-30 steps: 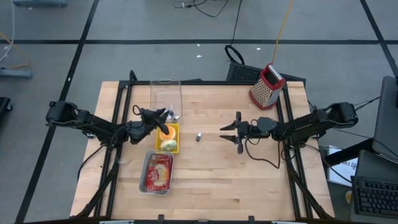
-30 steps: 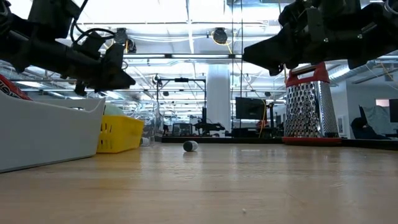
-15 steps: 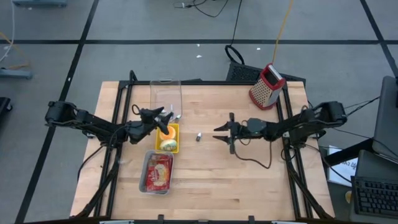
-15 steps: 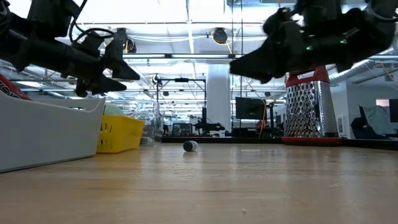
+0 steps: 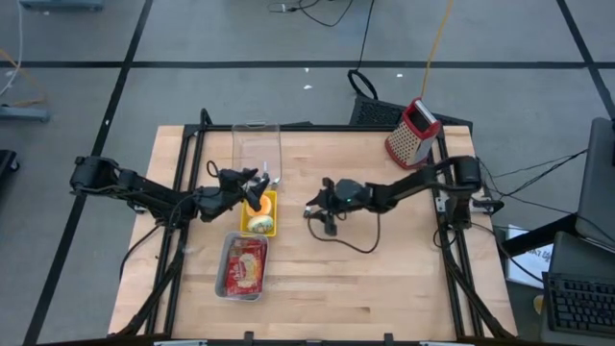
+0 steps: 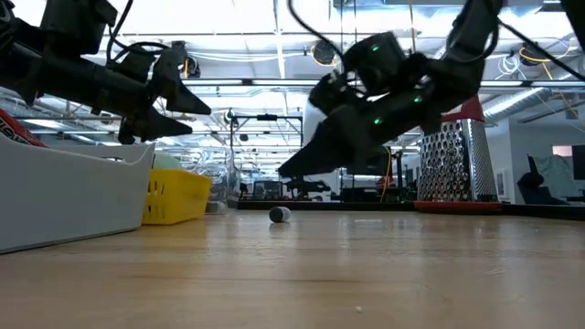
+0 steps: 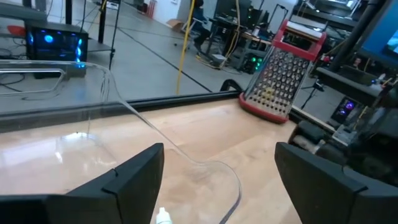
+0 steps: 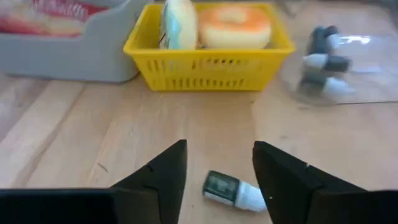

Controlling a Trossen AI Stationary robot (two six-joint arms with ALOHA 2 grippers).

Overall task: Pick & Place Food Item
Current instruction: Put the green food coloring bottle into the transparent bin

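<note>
- Wooden table (image 5: 384,269) under two dark arms; the step in hand looks like the reach, with the right gripper (image 5: 312,211) stretched toward the middle of the table and nothing lifted yet.
- Small bottle (image 5: 307,210), dark with a pale end, lies on its side on the bare wood just right of the yellow basket (image 5: 270,199); in the right wrist view the bottle (image 8: 234,189) sits between the two fingers and a little ahead of them.
- Right gripper's fingers are partly open, with the bottle's pale end reaching the right-hand finger in the wrist view, holding and touching nothing that I can see; in the low view it hangs above the wood, not down at it.
- Food sits in the basket: an orange ring like a doughnut (image 8: 235,25) and a pale rounded piece (image 8: 179,23) beside it. A grey tray (image 5: 241,266) with a red packet lies nearer, touching the basket.
- Left gripper (image 5: 258,183) hovers at the basket's far end, its fingers apart and empty.
- Next, I judge, the right gripper must drop lower and edge forward so the fingers straddle the bottle before closing; being round, it may roll if nudged.
- Far right, a grater (image 5: 412,133) stands upright, well apart.
</note>
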